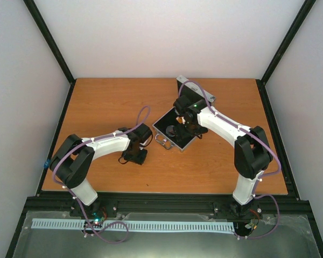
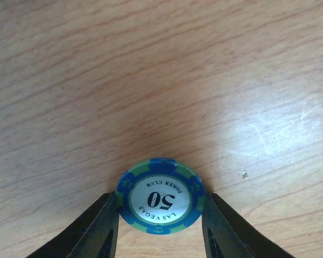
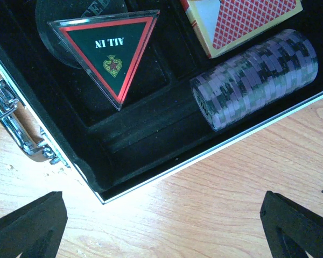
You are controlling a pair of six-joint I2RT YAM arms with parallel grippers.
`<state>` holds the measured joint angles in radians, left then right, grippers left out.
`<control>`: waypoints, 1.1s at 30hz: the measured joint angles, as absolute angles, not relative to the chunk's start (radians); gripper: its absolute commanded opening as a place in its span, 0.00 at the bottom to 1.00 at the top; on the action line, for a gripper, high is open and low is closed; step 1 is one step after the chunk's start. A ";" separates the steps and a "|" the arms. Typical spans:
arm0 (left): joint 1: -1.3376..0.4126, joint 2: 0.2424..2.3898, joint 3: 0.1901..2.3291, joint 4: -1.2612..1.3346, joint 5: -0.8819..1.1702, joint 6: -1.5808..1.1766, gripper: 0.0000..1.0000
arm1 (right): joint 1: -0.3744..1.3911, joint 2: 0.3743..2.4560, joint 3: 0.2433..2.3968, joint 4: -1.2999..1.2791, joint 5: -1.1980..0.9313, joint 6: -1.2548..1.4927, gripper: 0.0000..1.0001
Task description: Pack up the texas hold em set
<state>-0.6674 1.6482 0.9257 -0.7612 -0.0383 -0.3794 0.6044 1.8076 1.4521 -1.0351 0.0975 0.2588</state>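
Note:
A blue-and-green poker chip [image 2: 160, 185] marked 50 lies flat on the wooden table. My left gripper [image 2: 160, 200] is shut on it, one black finger touching each side of its rim. The silver case [image 3: 204, 153] lies open, with its metal handle [image 3: 13, 121] on the left. On its black lining sit a green-red "ALL IN" triangle [image 3: 114, 51], a red-backed card pack [image 3: 242, 21] and a row of purple chips [image 3: 258, 75]. My right gripper [image 3: 164, 226] hangs open over the case just inside its near edge. From above, the case [image 1: 162, 128] lies mid-table.
A dark round disc [image 3: 51, 37] lies partly under the triangle. The case's raised lid [image 1: 182, 81] stands behind the right arm. Black frame rails [image 1: 59, 113] and white walls border the table. The left gripper [image 1: 133, 157] is to the case's left.

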 measured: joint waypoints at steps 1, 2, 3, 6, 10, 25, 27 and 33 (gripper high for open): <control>-0.667 1.648 0.927 -0.763 -0.039 -0.379 0.38 | 0.604 1.808 1.452 -1.035 0.097 0.258 1.00; -0.667 1.648 0.928 -0.765 -0.040 -0.378 0.38 | 0.604 1.808 1.452 -1.036 0.097 0.258 1.00; -0.667 1.648 0.929 -0.766 -0.041 -0.377 0.38 | 0.604 1.808 1.452 -1.035 0.097 0.258 1.00; -0.667 1.648 0.932 -0.771 -0.047 -0.376 0.37 | 0.604 1.810 1.452 -1.035 0.097 0.258 1.00; -0.667 1.646 0.947 -0.789 -0.057 -0.376 0.37 | 0.604 1.818 1.452 -1.035 0.097 0.258 1.00; -0.667 1.597 1.007 -0.833 -0.076 -0.376 0.37 | 0.604 1.821 1.471 -1.035 0.123 0.270 1.00; -0.667 1.592 1.009 -0.833 -0.076 -0.376 0.37 | 0.603 1.821 1.481 -1.036 0.123 0.271 1.00; -0.667 1.549 1.014 -0.830 -0.075 -0.376 0.36 | 0.595 1.821 1.516 -1.037 0.123 0.278 1.00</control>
<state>-0.6674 1.5486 1.0142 -0.8303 -0.0753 -0.3763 0.5949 1.8206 1.5162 -1.0370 0.1226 0.2779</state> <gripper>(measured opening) 0.400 1.000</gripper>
